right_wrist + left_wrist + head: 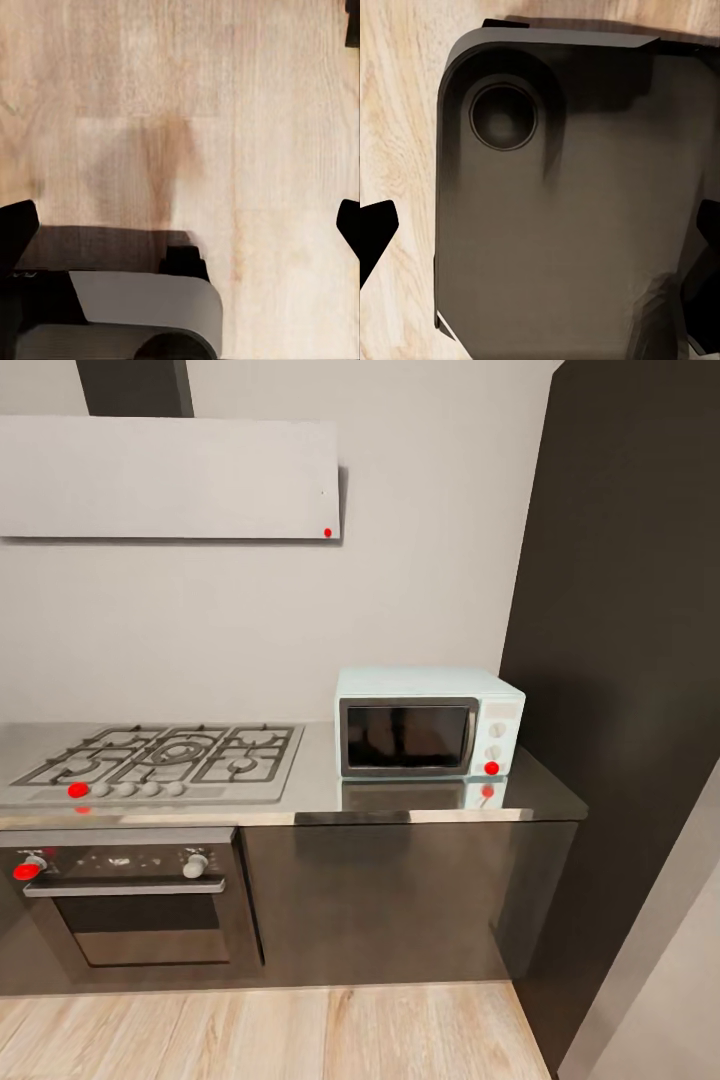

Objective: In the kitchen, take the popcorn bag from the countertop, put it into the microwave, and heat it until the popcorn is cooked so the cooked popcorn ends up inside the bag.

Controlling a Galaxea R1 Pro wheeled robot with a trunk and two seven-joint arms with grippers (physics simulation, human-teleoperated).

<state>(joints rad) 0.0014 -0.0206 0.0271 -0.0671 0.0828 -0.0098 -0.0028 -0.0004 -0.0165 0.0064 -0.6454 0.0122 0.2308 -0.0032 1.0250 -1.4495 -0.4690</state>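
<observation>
Oven (135,900): black, built in under the worktop at far left, silver handle, red dot on its panel.
Gas hob (165,758): dark grey grates, row of knobs along its front.
Countertop (320,785): grey and glossy, above dark cabinet fronts.
Microwave (428,722): mint-blue, door closed, on the countertop right of the hob.
Left gripper (540,232): dark fingertips (375,232) far apart, jaws spread, above the robot's dark base.
Right gripper (180,225): fingertips (16,229) wide apart, holding nothing, over the wood floor (187,97).
</observation>
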